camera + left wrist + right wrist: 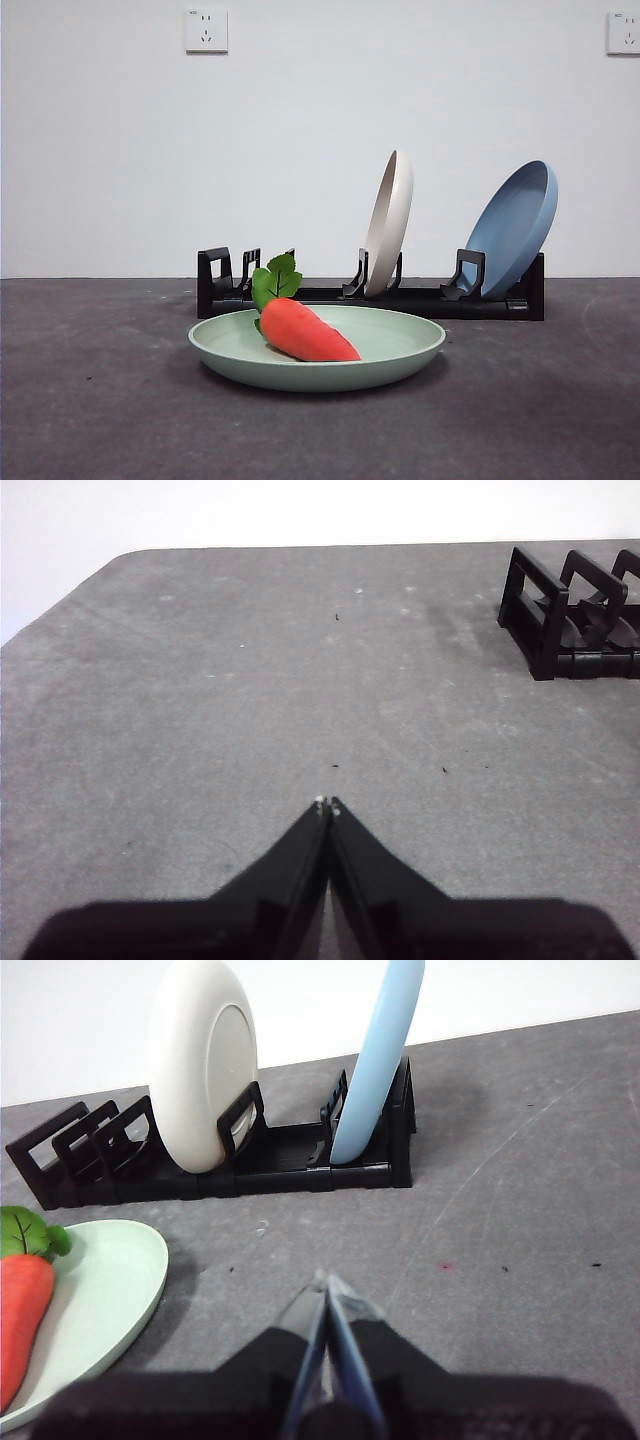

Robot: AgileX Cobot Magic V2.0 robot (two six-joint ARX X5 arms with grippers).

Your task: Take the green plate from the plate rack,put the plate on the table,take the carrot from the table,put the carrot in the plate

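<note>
The green plate (pixel 400 350) lies flat on the table (pixel 90 400) in front of the plate rack (pixel 420 298). The carrot (pixel 305 331) lies in the plate, its green leaves toward the rack. The right wrist view shows the plate (pixel 110 1290) and the carrot (pixel 22 1310) at its edge. My right gripper (pixel 326 1282) is shut and empty, low over bare table beside the plate. My left gripper (pixel 326 804) is shut and empty over bare table, with the rack's end (pixel 560 620) off to one side. Neither gripper shows in the front view.
A cream-white plate (pixel 389 220) and a blue plate (pixel 515 225) stand upright in the rack; both show in the right wrist view, white (pixel 200 1070) and blue (pixel 380 1060). The table's rounded corner (pixel 120 565) shows in the left wrist view.
</note>
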